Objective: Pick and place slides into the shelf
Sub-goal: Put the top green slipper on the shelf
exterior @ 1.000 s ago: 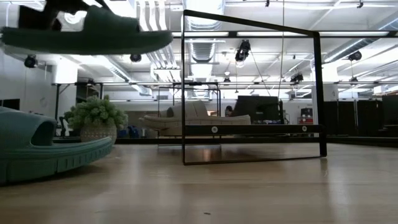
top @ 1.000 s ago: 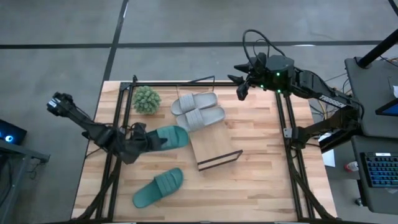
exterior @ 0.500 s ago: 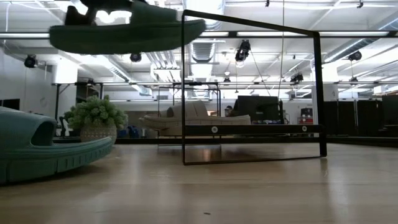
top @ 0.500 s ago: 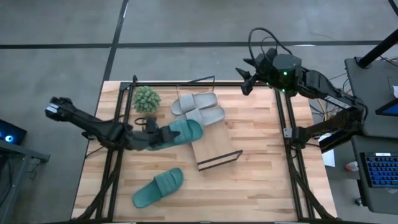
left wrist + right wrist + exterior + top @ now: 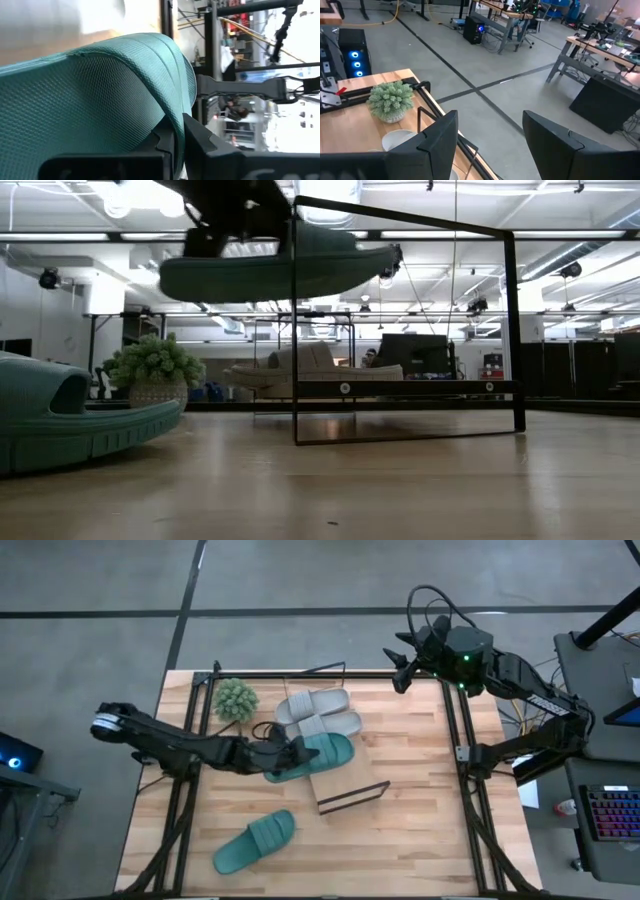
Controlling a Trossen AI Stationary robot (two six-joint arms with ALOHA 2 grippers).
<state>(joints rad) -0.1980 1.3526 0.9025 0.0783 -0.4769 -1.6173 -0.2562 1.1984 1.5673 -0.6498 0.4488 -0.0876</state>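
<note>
My left gripper [image 5: 287,753] is shut on a teal slide [image 5: 320,754], which it carries in the air over the near half of the shelf board [image 5: 345,782]; the slide [image 5: 270,272] also shows in the low view. The second teal slide [image 5: 255,840] lies sole down on the table near the near edge. The grey pair [image 5: 318,712] lies side by side on the shelf's far end. My right gripper [image 5: 398,668] is open and hovers over the table's far right corner, touching nothing. My left gripper pinches the teal slide's wide strap [image 5: 165,95] at its edge between the two fingers [image 5: 162,142]. It comes level from the table's left. The slide is lifted clear, sole down and about level, toe toward the right.
A small fuzzy green plant [image 5: 236,699] in a pot stands left of the grey pair. The shelf's thin black wire frame [image 5: 405,330] rises around the board, and black rails [image 5: 190,740] run along the table's sides. Bare wood lies right of the shelf.
My left gripper has moved toward the table's right with the teal slide, from over the left part of the table to above the shelf board. The slide has stayed lifted and about level. The other slides have not moved.
</note>
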